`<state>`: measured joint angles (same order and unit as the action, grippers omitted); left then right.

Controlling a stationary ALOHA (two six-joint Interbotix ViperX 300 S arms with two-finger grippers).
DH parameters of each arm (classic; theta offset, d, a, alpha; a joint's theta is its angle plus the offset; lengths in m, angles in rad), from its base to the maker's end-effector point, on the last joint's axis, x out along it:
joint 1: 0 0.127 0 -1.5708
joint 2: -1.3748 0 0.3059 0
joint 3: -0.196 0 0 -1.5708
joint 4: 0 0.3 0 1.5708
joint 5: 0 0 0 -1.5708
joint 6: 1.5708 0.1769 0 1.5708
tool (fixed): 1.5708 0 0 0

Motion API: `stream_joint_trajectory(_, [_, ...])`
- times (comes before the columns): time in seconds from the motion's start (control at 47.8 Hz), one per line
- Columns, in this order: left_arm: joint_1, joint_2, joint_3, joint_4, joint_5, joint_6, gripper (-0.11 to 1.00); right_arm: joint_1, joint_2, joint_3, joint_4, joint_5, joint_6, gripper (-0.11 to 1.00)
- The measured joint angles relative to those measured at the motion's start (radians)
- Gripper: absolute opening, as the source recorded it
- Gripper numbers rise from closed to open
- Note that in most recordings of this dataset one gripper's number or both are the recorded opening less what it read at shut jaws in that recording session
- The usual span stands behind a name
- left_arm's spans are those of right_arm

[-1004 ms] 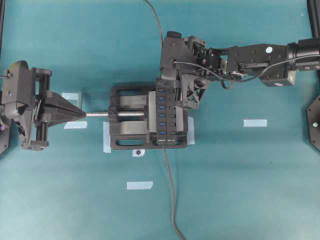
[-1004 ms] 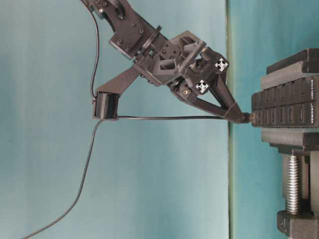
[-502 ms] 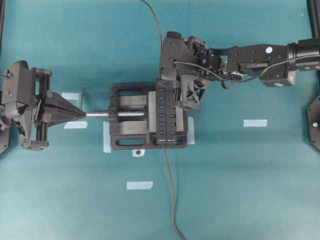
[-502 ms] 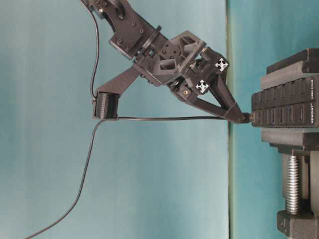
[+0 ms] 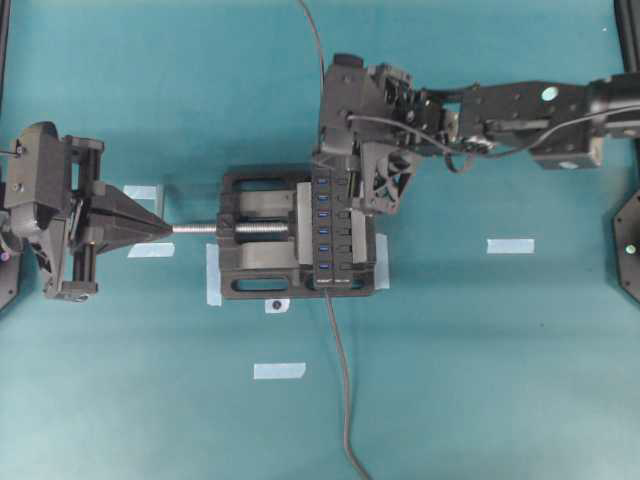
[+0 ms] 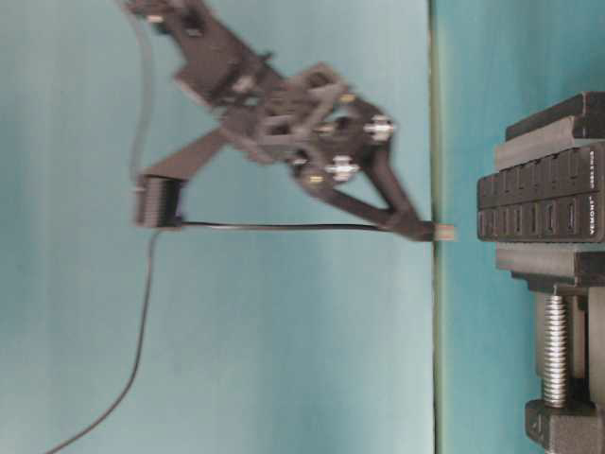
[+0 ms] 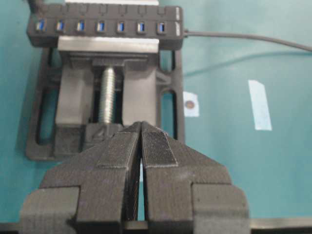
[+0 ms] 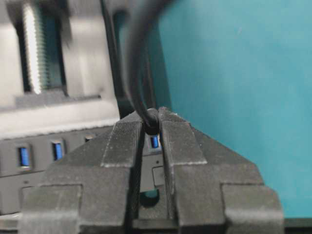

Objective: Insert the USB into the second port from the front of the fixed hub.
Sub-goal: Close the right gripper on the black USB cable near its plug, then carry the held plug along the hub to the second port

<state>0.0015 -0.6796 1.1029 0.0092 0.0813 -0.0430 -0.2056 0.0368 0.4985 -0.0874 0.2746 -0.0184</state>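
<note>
1. USB (image 6: 442,230) plug is sitting clear of the fixed hub (image 6: 541,206) in the table-level view, a gap of teal showing between its pale tip and the port face; the right gripper (image 6: 416,227) is pinching it, motion-blurred. White lettering on the hub's end is reading roughly "VEMONT", too small to confirm.
2. Overhead: right gripper (image 5: 345,165) is hanging over the hub's (image 5: 333,232) far end; the vise (image 5: 258,235) is holding the hub, taped to the table (image 5: 500,380). Left gripper (image 5: 150,228) is pointing at the silver screw (image 5: 200,228), with open table all around.
3. Left wrist: left gripper (image 7: 141,127) jaws are pressing together, holding nothing.
4. Right wrist: right gripper (image 8: 152,127) jaws are standing narrow, clamping the black cable (image 8: 139,63) above a blue port (image 8: 154,142).
</note>
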Motion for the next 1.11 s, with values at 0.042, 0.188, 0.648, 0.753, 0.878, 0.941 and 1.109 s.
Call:
stream_joint_trajectory(0.042, [0.000, 0.002, 0.000, -0.002, -0.002, 0.000, 0.00, 0.002, -0.008, -0.003, 0.000, 0.011, 0.000, 0.05])
stream_joint_trajectory(0.188, [0.000, 0.000, 0.000, -0.002, 0.000, 0.000, 0.00, 0.011, -0.026, -0.006, 0.000, 0.034, 0.000, 0.05])
stream_joint_trajectory(0.648, [0.000, 0.002, 0.000, -0.002, -0.002, -0.002, 0.00, 0.028, -0.038, -0.006, 0.000, 0.049, 0.000, 0.05])
stream_joint_trajectory(0.753, [0.000, 0.002, 0.000, -0.002, 0.000, -0.002, 0.00, 0.031, -0.040, -0.012, 0.000, 0.063, 0.000, 0.05])
stream_joint_trajectory(0.878, [0.000, 0.000, 0.000, -0.002, 0.000, -0.002, 0.00, 0.040, -0.041, -0.023, 0.002, 0.087, 0.000, 0.05])
stream_joint_trajectory(0.941, [0.000, 0.000, 0.000, -0.002, 0.000, -0.002, 0.00, 0.048, -0.043, -0.026, 0.002, 0.098, 0.000, 0.05])
stream_joint_trajectory(1.109, [0.000, 0.000, 0.000, -0.002, -0.002, -0.002, 0.00, 0.067, -0.044, -0.031, 0.011, 0.127, 0.000, 0.05])
